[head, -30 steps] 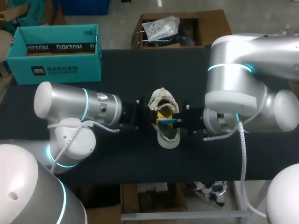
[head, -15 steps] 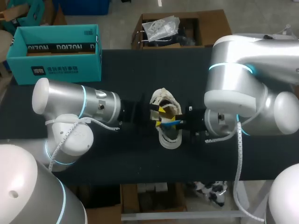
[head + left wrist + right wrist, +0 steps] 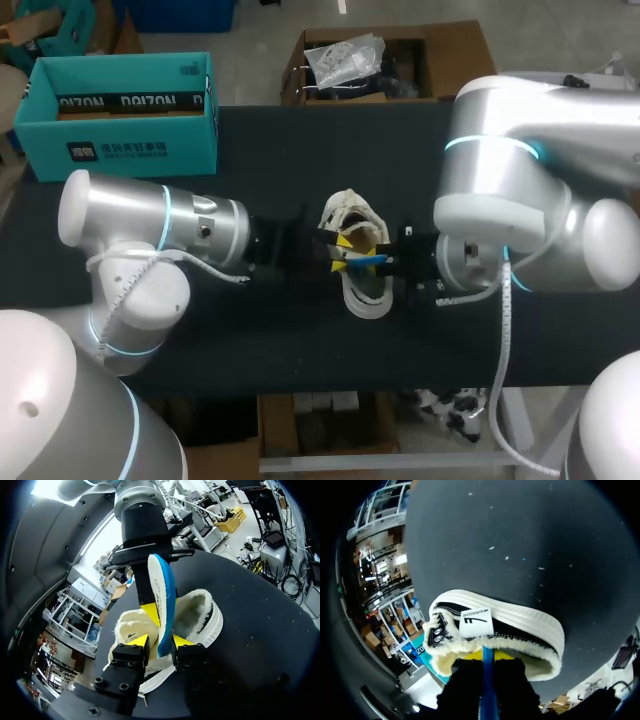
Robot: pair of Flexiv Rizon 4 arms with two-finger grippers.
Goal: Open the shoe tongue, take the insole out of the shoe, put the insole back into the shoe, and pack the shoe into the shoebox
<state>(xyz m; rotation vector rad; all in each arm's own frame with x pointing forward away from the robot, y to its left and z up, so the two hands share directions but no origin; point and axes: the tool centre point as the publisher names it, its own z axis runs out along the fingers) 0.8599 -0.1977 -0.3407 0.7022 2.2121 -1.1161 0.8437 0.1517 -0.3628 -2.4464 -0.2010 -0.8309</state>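
Two claws meet over the shoe [image 3: 362, 295], which lies on the counter [image 3: 250, 150] with its long axis running away from the robot. The insole [image 3: 162, 600] stands on edge above the shoe's opening (blue rim showing), its length crosswise to the shoe. The right claw [image 3: 487, 675] pinches the insole at the shoe's right side. The left claw [image 3: 160, 641] straddles the other end, though I cannot tell whether it grips. The insole probably needs turning lengthwise before it goes back in.
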